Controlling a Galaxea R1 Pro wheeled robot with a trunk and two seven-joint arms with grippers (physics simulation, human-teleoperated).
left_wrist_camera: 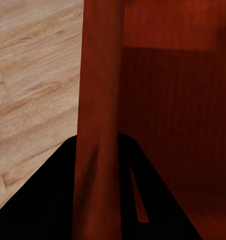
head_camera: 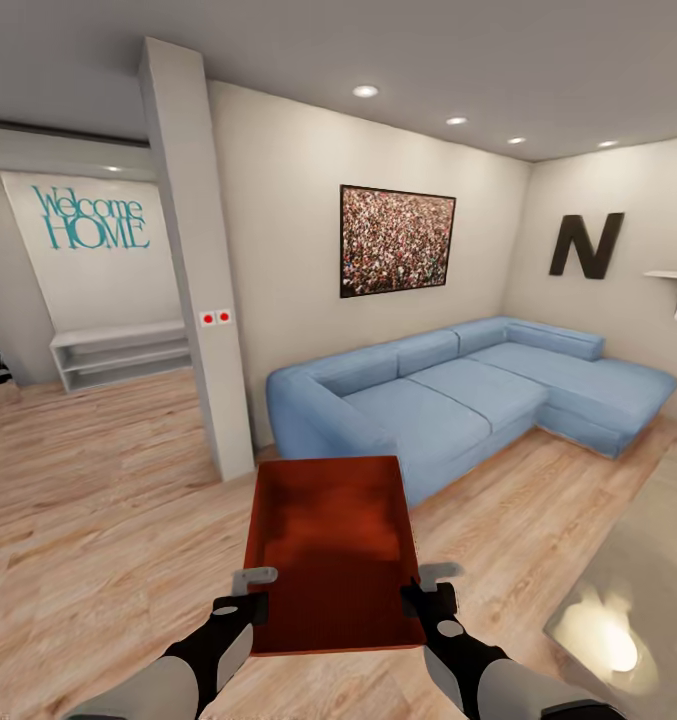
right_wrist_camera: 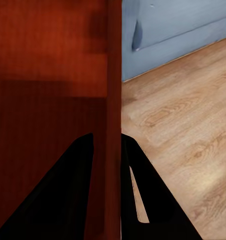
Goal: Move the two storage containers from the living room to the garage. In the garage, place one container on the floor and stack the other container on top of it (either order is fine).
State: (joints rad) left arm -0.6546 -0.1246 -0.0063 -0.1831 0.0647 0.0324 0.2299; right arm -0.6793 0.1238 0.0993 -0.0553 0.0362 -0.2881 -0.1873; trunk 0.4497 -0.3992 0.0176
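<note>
I hold one orange-red open-top storage container (head_camera: 333, 555) in front of me above the pale wood-plank floor of the living room. My left gripper (head_camera: 250, 592) is shut on its left wall near the close end. My right gripper (head_camera: 430, 588) is shut on its right wall. In the left wrist view the container wall (left_wrist_camera: 97, 125) runs between the dark fingers (left_wrist_camera: 52, 200). The right wrist view shows the other wall (right_wrist_camera: 113, 100) pinched the same way, with the bin's inside (right_wrist_camera: 47, 100) beside it. The bin looks empty.
A blue corner sofa (head_camera: 478, 395) stands ahead and to the right. A white pillar (head_camera: 203, 280) rises ahead on the left, with a low white shelf (head_camera: 118, 355) behind it under a "Welcome HOME" wall. A glossy table top (head_camera: 638, 600) sits at the lower right.
</note>
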